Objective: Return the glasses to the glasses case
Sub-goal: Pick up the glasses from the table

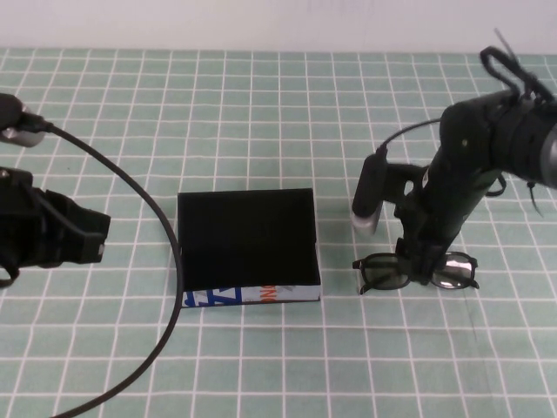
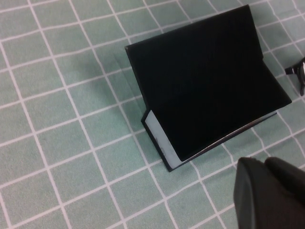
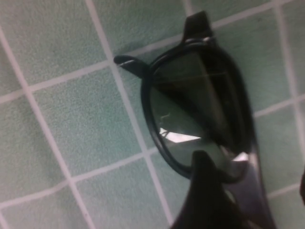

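Observation:
The glasses case [image 1: 246, 235] lies flat in the middle of the table with its lid open and its white printed edge toward me. It also shows in the left wrist view [image 2: 205, 81]. The black glasses [image 1: 383, 274] lie on the cloth right of the case, lenses toward me. My right gripper [image 1: 426, 270] is lowered onto their middle. In the right wrist view the gripper [image 3: 251, 169] is open, with one finger [image 3: 205, 191] over the lens rim of the glasses [image 3: 190, 105] and the frame between the jaws. My left gripper [image 1: 96, 237] hovers left of the case, shut and empty [image 2: 264, 164].
A green checked cloth [image 1: 261, 104] covers the whole table. A black cable [image 1: 148, 200] from the left arm curves down past the case's left side. The right arm's cable and camera mount [image 1: 370, 196] hang between the case and the glasses.

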You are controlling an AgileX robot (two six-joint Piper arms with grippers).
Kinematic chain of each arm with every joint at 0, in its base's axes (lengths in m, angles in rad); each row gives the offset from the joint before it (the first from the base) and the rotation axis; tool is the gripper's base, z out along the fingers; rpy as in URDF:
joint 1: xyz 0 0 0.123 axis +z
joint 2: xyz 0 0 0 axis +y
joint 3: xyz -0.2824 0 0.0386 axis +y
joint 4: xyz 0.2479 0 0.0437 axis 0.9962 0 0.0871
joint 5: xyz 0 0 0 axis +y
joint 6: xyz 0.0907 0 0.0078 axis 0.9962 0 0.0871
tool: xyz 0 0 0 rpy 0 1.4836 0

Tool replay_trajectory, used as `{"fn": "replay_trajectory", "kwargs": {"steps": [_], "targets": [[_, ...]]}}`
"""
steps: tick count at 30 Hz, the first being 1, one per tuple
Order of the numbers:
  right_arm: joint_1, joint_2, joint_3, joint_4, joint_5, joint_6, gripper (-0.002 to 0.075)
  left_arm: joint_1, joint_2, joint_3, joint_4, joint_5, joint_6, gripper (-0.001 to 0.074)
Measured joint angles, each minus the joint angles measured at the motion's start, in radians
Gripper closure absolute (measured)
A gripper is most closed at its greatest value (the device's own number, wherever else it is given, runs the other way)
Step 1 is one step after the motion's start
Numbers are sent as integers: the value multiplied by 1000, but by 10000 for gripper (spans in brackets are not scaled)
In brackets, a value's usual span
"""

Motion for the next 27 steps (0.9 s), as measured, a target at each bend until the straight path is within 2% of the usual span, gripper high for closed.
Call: {"fn": "replay_trajectory", "kwargs": {"steps": [6,8,10,14,16,27], "targets": [[0,33,0,-2,-2,0,358,0,0,0,0,0,0,736],[0,35,0,-4,-3,0,381,0,0,0,0,0,0,736],[0,38,0,-4,-3,0,446,0,0,0,0,0,1,736],[0,34,-4,-2,37,-2,636,0,0,0,0,0,2,736],[0,29,-8,0,57,-2,681,0,0,0,2,0,2,736],[0,-43,-59,30,169,-10,702,4,0,0,48,-6,0,736]]}}
